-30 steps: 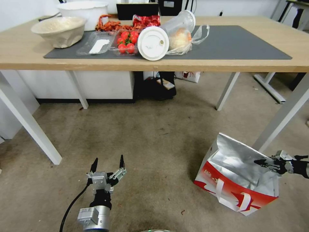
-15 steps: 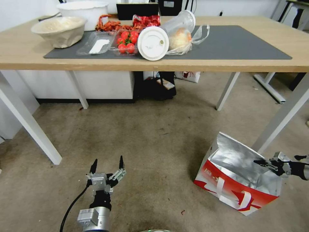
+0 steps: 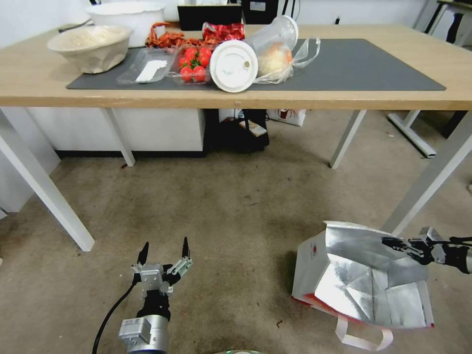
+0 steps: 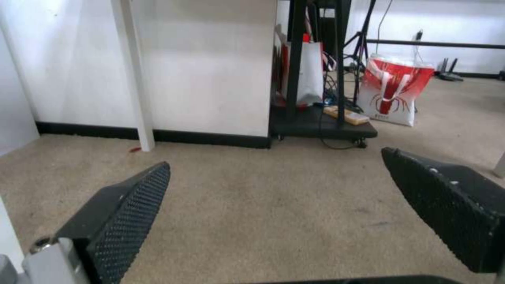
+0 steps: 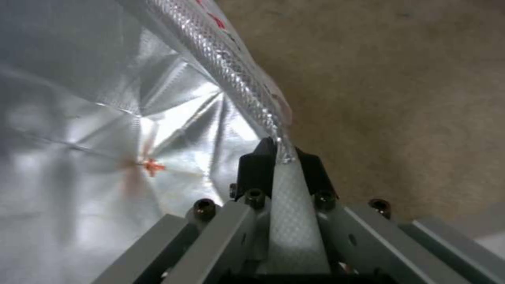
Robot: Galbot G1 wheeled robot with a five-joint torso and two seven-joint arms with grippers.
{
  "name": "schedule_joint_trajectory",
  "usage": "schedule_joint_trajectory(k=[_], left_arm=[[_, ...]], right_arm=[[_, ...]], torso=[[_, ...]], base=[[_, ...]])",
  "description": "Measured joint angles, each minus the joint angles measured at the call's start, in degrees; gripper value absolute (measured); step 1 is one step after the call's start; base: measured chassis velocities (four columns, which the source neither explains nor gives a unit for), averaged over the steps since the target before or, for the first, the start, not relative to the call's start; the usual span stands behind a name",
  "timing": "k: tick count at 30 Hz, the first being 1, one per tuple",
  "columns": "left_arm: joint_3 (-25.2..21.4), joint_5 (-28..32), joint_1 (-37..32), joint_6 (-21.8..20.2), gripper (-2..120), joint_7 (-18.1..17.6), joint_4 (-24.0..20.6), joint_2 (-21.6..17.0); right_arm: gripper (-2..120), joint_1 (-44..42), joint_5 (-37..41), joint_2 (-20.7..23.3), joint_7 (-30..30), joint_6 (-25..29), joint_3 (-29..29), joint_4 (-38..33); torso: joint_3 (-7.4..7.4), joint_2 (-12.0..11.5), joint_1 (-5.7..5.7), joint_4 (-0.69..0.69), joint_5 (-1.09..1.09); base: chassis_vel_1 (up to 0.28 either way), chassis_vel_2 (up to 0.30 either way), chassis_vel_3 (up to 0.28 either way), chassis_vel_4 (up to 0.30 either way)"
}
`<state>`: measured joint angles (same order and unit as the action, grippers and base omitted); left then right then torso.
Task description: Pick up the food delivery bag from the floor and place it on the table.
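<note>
- Head view: right hand (image 3: 393, 242) pinches the top rim of the food delivery bag (image 3: 361, 275), low right by a leg of the worktop (image 3: 344, 101); foil mouth gapes. Whether the bag touches the floor (image 3: 236, 206) I cannot tell.
- Left hand (image 3: 163, 251) hangs low left, fingers spread, empty.
- Left wrist view: fingers (image 4: 124, 221) apart above the floor.
- Right wrist view: jaws closed on the bag's rim (image 5: 231, 90).

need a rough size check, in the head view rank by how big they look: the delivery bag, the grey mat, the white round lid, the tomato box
1. grey mat
2. delivery bag, though it sits nearer the camera, so its true rank is unsure
3. white round lid
4. tomato box; lid and box look close in size
</note>
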<state>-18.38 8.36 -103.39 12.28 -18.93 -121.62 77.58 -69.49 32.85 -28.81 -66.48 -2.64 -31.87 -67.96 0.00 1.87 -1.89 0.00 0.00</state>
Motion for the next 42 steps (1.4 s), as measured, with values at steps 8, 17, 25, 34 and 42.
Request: schedule_joint_trajectory(k=[8,17,25,34,42], left_arm=[[-0.27,0.0,-0.14,-0.1,100,0.01,-0.22,-0.15],[-0.5,0.19,-0.15,-0.27,100,0.15,-0.5,-0.37],[-0.6,0.4,-0.37,-1.18,100,0.19,-1.37,-0.37],[-0.96,0.97,-0.19,-3.86,100,-0.08,-3.22,-0.06],[-1.64,1.25,0.0,-4.53,100,-0.09,-4.24,-0.14]], right_arm=[[0,-0.25,0.05,3.67,-5.66,-3.4,-0.55,-4.05],[0,0.16,0.83,7.68,-12.3,-5.76,-1.54,-7.92],[0,0.19,3.84,9.19,-14.13,-8.14,-1.95,-10.11],[0,-0.34,6.25,9.56,-14.46,-9.92,-2.03,-11.97],[0,-0.76,8.18,9.85,-14.95,-11.3,-2.0,-13.12]], torso=[[0.0,0.0,0.0,0.0,0.0],[0.0,0.0,0.0,0.0,0.0],[0.0,0.0,0.0,0.0,0.0],[0.0,0.0,0.0,0.0,0.0],[0.0,0.0,0.0,0.0,-0.01]], base=[[0.0,0.0,0.0,0.0],[0.0,0.0,0.0,0.0],[0.0,0.0,0.0,0.0],[0.0,0.0,0.0,0.0],[0.0,0.0,0.0,0.0]])
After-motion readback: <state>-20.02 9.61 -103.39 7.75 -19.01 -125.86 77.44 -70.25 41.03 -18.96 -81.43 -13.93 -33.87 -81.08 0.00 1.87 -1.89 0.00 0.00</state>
